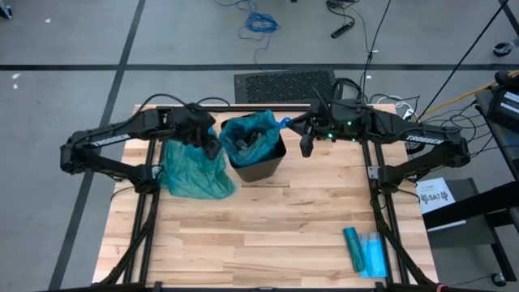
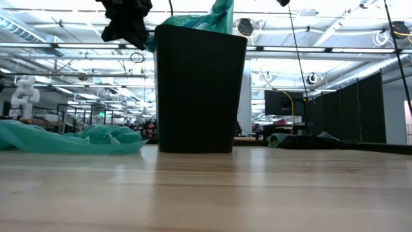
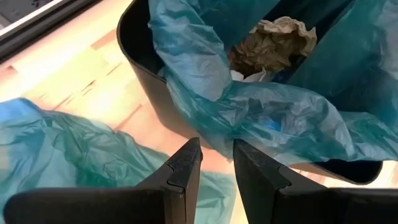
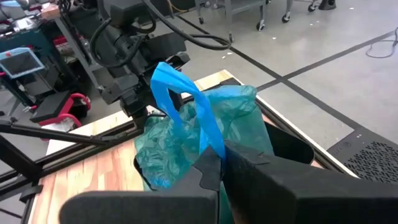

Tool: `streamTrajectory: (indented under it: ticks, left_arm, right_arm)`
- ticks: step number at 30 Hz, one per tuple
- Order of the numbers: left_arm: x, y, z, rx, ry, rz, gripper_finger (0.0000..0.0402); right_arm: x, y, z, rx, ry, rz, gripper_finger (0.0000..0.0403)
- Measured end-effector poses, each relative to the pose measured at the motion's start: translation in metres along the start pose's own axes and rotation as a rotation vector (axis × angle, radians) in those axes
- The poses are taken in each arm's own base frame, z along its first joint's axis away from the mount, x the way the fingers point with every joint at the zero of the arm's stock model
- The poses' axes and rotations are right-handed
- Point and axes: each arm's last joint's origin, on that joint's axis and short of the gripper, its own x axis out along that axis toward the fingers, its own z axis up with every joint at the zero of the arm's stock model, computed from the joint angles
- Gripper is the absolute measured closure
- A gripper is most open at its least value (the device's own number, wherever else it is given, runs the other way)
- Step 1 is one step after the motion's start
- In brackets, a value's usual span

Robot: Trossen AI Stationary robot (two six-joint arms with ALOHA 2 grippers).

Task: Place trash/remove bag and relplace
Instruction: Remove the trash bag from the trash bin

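A black trash bin (image 1: 258,162) stands at the desk's (image 1: 276,235) twelve o'clock, lined with a teal bag (image 1: 250,134) holding crumpled brown paper trash (image 3: 273,43). The right gripper (image 4: 219,163), at the bin's three o'clock, is clamped on the bag's blue handle loop (image 4: 186,106). The left gripper (image 3: 216,163), at the bin's nine o'clock, has its fingers slightly apart above a loose teal bag (image 1: 195,172)

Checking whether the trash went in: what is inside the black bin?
The black bin holds a teal bag, and inside it lies a crumpled brown paper wad with a white scrap beside it. Anything deeper is covered by the bag's folds.
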Motion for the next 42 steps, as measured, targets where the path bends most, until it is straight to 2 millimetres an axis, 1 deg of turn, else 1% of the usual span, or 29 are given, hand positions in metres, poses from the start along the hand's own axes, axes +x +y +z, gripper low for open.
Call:
streamTrajectory:
  ticks: [3, 6, 12, 15, 17, 19, 22, 27, 30, 32, 38, 42]
  left_arm:
    - [-0.003, 0.001, -0.002, -0.001, 0.007, 0.003, 0.0306]
    - [-0.012, 0.001, -0.004, -0.006, -0.007, -0.034, 0.0306]
    - [-0.04, 0.003, -0.012, -0.02, -0.048, -0.157, 0.0306]
    - [-0.055, 0.006, -0.018, 0.011, -0.104, -0.168, 0.0306]
    - [-0.062, 0.008, -0.02, 0.033, -0.14, -0.153, 0.0306]
    - [-0.065, 0.009, -0.021, 0.095, -0.162, -0.149, 0.0306]
    - [-0.066, 0.009, -0.018, 0.161, -0.206, -0.115, 0.0306]
    - [-0.058, 0.006, -0.011, 0.112, -0.218, -0.104, 0.0306]
    - [-0.049, 0.006, -0.007, 0.097, -0.22, -0.029, 0.0306]
    - [-0.044, 0.006, -0.006, 0.097, -0.2, 0.002, 0.0306]
    - [-0.035, 0.005, -0.004, 0.124, -0.168, 0.007, 0.0306]
    - [-0.029, 0.005, -0.006, 0.127, -0.111, 0.019, 0.0301]
  right_arm:
    - [0.0, 0.0, -0.001, -0.003, 0.014, -0.004, 0.0403]
    - [0.0, -0.001, -0.002, -0.005, 0.024, -0.008, 0.0403]
    - [0.0, -0.001, -0.003, -0.007, 0.029, -0.009, 0.0403]
    - [0.0, -0.001, -0.003, -0.007, 0.028, -0.009, 0.0403]
    - [0.0, -0.001, -0.003, -0.008, 0.028, -0.01, 0.0403]
    - [0.0, -0.001, -0.003, -0.014, 0.028, -0.01, 0.0403]
    - [0.0, -0.001, -0.003, -0.015, 0.028, -0.01, 0.0403]
    - [0.0, -0.001, -0.003, -0.015, 0.028, -0.011, 0.0403]
    - [0.0, -0.001, -0.003, -0.015, 0.028, -0.011, 0.0403]
    - [0.0, -0.001, -0.003, -0.017, 0.028, -0.011, 0.0403]
    - [0.0, -0.001, -0.003, -0.017, 0.028, -0.01, 0.0403]
    - [0.0, -0.001, -0.003, -0.016, 0.027, -0.01, 0.0403]
